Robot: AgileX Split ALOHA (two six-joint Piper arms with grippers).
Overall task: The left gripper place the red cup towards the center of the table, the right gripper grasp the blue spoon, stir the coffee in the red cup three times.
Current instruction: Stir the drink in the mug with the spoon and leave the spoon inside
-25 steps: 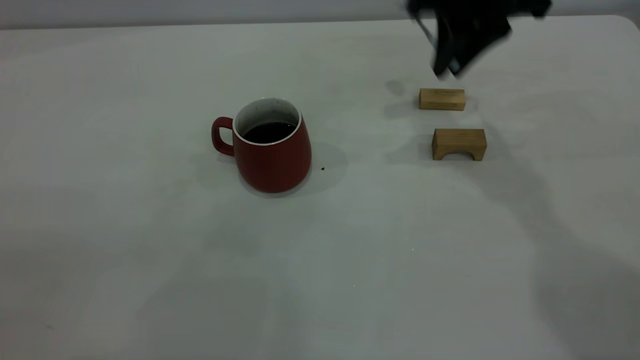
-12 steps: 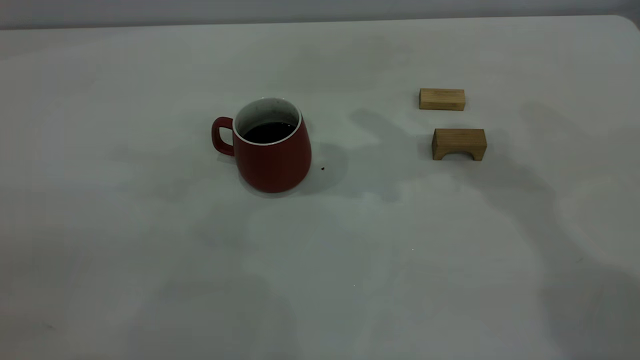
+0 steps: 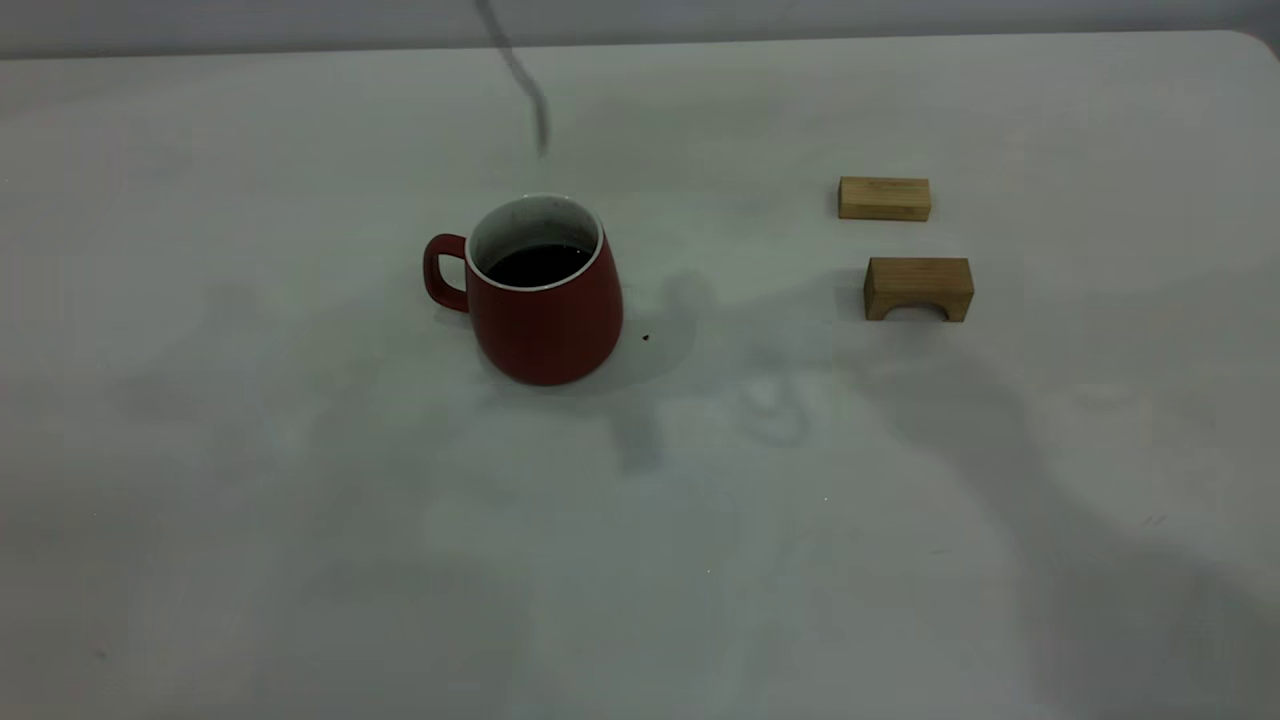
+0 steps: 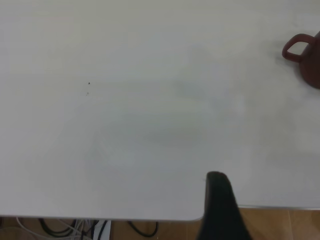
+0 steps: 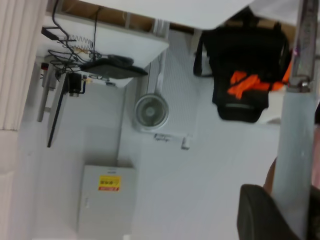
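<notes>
The red cup (image 3: pixel 545 310) stands upright mid-table, handle to the left, with dark coffee (image 3: pixel 538 265) inside. A blurred grey streak, the metal end of the blue spoon (image 3: pixel 530 100), hangs above and behind the cup without touching it. In the right wrist view my right gripper (image 5: pixel 286 197) is shut on the spoon's pale blue handle (image 5: pixel 296 145), which runs up to its metal neck (image 5: pixel 305 40). My left gripper (image 4: pixel 220 200) is over the table's near edge, far from the cup (image 4: pixel 306 55). Neither gripper appears in the exterior view.
Two wooden blocks lie right of the cup: a flat one (image 3: pixel 884 198) and an arched one (image 3: pixel 918 288). A tiny dark speck (image 3: pixel 645 337) sits beside the cup. The table (image 3: pixel 300 500) ends at a rounded corner (image 3: pixel 1255 40) at the far right.
The right gripper, a second ago above the far block, left the exterior view. Now the spoon's end has come in from the top, above the cup. Cup and blocks have not moved.
</notes>
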